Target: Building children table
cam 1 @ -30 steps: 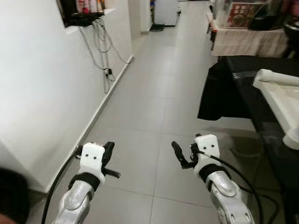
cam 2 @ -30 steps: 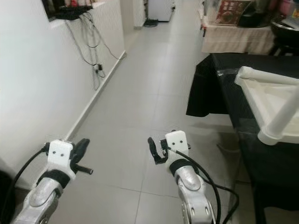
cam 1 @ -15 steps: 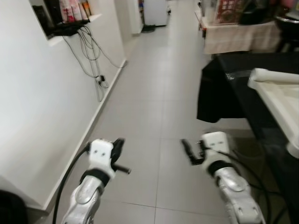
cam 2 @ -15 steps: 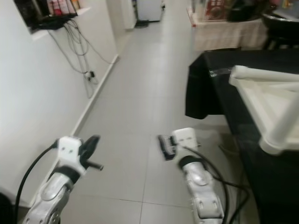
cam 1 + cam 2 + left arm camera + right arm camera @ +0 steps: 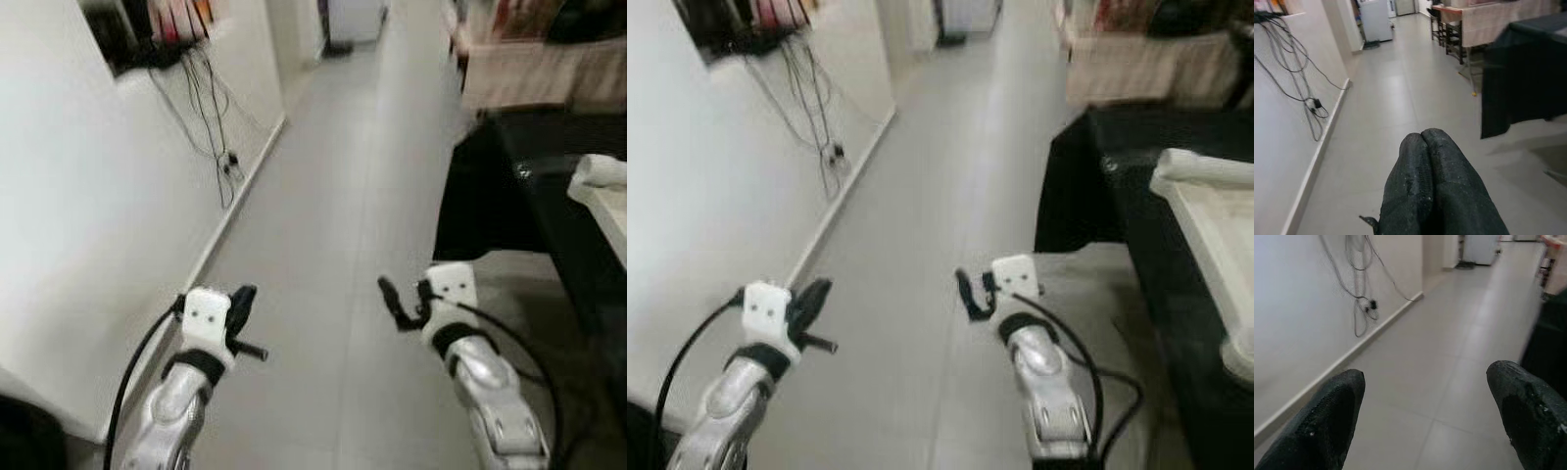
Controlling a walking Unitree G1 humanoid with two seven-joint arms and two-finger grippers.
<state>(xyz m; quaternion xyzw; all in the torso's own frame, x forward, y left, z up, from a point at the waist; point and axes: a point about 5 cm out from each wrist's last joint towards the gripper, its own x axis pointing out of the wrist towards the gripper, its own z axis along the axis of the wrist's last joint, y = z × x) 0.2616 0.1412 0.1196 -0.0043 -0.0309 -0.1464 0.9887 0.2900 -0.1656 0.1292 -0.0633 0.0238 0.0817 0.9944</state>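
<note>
1. White children's table (image 5: 1205, 211) lies upturned on the black-draped surface (image 5: 1117, 147) at your right.
2. Your left gripper (image 5: 243, 305) hangs pinched together, holding nothing.
3. Your right gripper (image 5: 1425, 416) is spread wide, holding nothing.

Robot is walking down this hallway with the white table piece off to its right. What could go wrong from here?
The black-draped table juts into the corridor on the robot's right, so the right gripper, open and empty, could clip its cloth if the arm swings wide. The white children's table part lies near that edge and might be knocked. Loose cables hang along the left wall, near the shut left gripper.
</note>
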